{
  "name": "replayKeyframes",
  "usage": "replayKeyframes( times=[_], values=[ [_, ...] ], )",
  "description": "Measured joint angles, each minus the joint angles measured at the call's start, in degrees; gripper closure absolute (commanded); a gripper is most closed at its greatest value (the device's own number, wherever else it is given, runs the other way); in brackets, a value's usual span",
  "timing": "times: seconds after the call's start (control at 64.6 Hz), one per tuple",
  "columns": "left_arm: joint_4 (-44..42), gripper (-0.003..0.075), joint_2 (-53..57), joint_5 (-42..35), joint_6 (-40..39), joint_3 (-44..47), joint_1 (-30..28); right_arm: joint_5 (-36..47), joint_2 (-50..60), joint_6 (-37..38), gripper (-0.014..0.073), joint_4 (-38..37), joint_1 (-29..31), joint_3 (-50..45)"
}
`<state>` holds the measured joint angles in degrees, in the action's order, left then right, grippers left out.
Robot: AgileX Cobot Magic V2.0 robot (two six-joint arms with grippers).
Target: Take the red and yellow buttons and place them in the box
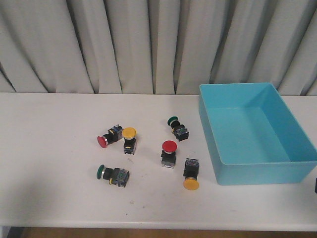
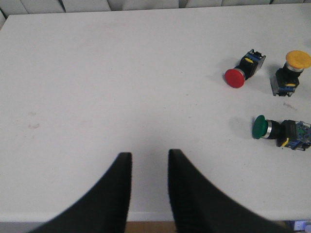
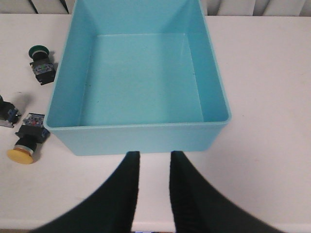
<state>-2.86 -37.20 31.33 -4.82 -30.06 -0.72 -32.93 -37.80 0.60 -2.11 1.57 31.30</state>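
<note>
Two red buttons show in the front view: one lies on its side [image 1: 103,141] and one stands upright [image 1: 169,146]. One yellow button [image 1: 129,133] stands next to the lying red one, and another [image 1: 190,183] lies near the box. The light-blue box [image 1: 208,130] stands empty on the right. My left gripper [image 2: 149,154] is open and empty above bare table near the front edge, left of the red button [image 2: 235,77] and the yellow button [image 2: 297,59]. My right gripper [image 3: 154,154] is open and empty just in front of the box [image 3: 141,137], with a yellow button [image 3: 21,153] off to its side.
Two green-capped switches lie among the buttons, one at the back [image 1: 174,120] and one at the front left [image 1: 101,172]; they also show in the left wrist view [image 2: 260,127] and the right wrist view [image 3: 39,50]. A grey curtain hangs behind the white table [image 1: 49,148].
</note>
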Motion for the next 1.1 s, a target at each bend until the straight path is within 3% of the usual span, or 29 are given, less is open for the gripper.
replayKeyframes(
  times=[0.108, 0.232, 0.449, 0.681, 0.913, 1.099],
  values=[
    [0.0, 0.0211, 0.0, -0.43, 1.72, 0.0, 0.0, -0.34, 0.0, 0.0, 0.0104, 0.0, 0.0, 0.0],
    [0.05, 0.0185, 0.0, -0.43, 2.95, 0.0, 0.83, -0.44, 0.0, 0.0, 0.0039, 0.0, 0.0, 0.0],
    [1.43, 0.0186, 0.0, -0.43, 9.09, 0.0, 7.29, -0.51, 0.0, 0.0, 0.0039, 0.0, 0.0, 0.0],
    [8.45, 0.0186, -3.53, -1.59, 21.08, -1.45, 15.94, -0.57, 0.0, 0.0, 0.0051, 0.0, 0.0, 0.0],
    [17.09, 0.0186, -15.96, -1.59, 32.04, -9.87, 23.36, -0.57, 0.0, 0.0, 0.0053, 0.0, 0.0, 0.0],
    [18.39, 0.0186, -29.02, -1.59, 34.77, -18.13, 28.03, -0.57, 0.0, 0.0, 0.0053, 0.0, 0.0, 0.0]
  ],
)
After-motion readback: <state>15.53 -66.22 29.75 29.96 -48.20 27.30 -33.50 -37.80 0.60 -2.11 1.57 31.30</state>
